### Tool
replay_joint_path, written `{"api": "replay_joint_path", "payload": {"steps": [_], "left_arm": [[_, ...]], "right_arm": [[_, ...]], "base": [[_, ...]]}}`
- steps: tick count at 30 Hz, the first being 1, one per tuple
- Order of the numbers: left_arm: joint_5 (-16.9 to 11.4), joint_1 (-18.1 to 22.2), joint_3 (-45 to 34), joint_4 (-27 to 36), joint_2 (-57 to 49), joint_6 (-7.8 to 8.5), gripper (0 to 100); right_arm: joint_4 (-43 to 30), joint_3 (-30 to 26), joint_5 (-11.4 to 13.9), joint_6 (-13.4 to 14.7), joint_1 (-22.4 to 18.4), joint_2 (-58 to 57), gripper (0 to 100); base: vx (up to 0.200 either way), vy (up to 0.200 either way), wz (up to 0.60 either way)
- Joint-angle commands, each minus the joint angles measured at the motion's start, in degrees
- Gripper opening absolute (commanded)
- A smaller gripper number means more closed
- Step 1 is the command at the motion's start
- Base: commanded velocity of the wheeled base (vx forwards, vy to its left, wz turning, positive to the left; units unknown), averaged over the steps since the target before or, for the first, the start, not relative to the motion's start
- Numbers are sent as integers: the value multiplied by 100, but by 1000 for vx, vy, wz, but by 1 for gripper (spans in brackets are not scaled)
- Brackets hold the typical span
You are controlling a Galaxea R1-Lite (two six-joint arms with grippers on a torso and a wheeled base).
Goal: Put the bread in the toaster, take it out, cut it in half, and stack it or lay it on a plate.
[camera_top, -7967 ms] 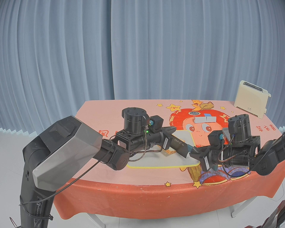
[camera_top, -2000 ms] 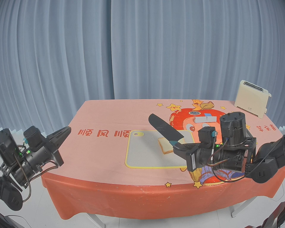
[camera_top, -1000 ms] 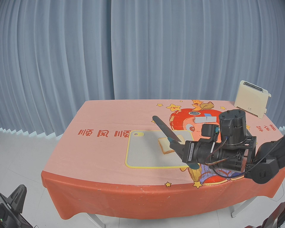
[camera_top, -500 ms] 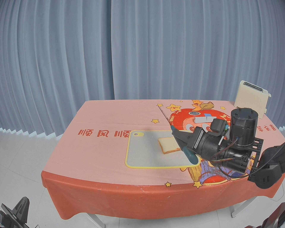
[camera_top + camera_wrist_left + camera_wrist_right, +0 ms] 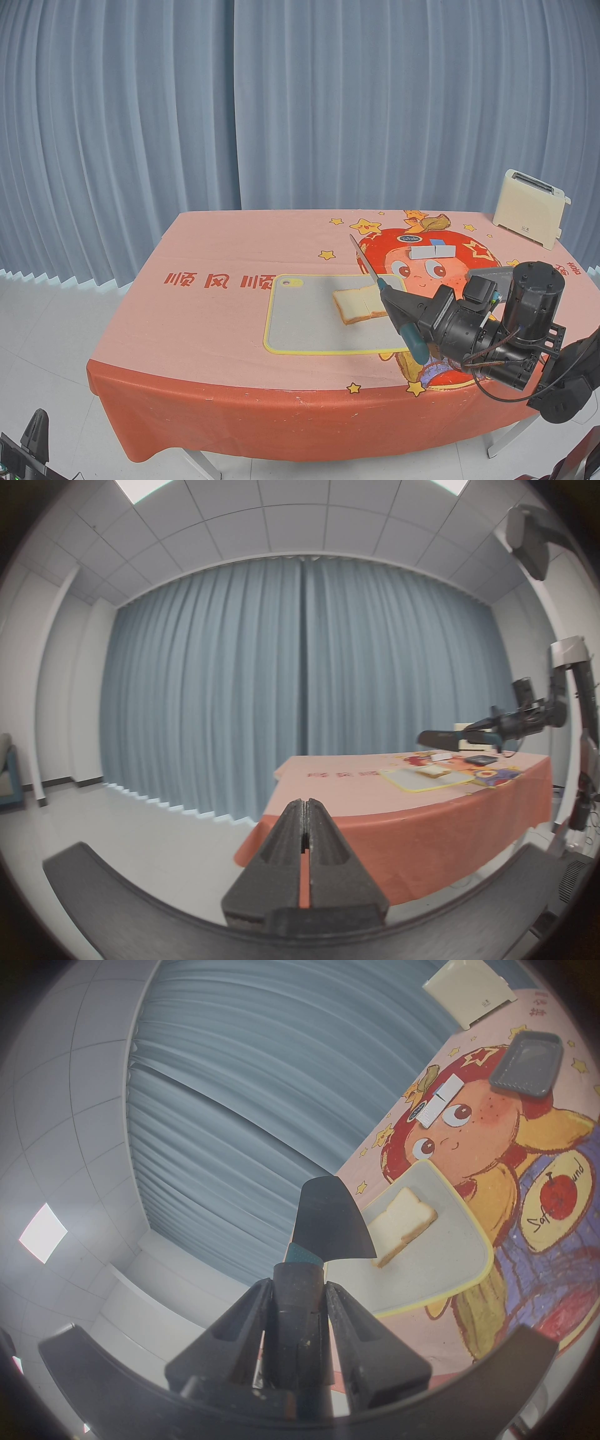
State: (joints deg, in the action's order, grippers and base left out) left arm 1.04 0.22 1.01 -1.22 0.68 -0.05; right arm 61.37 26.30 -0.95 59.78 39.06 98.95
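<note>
Cream toaster far R, knife by bread

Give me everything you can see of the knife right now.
The knife has a broad dark blade with a rounded tip and a teal handle that looks like plastic. The right gripper holds it by the handle, jaws shut around it, with the handle's butt sticking out behind. The blade points away from the robot and shows edge-on in the head view. It hangs in the air over the right end of the cutting board, beside the bread slice, and appears to touch neither.
</note>
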Motion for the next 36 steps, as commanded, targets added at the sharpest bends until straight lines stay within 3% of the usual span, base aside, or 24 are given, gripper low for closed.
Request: {"api": "replay_joint_path", "payload": {"steps": [1,14,23,36], "left_arm": [[-68,-13,-66,210,20,40,0],[-121,4,-66,219,20,40,0],[-112,4,-66,210,20,40,0],[-112,4,-66,210,20,40,0]], "right_arm": [[341,-353,16,174,67,221,0],[1369,-784,42,640,199,740,0],[2266,-1021,34,640,93,1267,0],[2283,-1109,16,631,58,1232,0]], "base": [[0,0,0],[0,0,0],[0,0,0],[0,0,0]]}}
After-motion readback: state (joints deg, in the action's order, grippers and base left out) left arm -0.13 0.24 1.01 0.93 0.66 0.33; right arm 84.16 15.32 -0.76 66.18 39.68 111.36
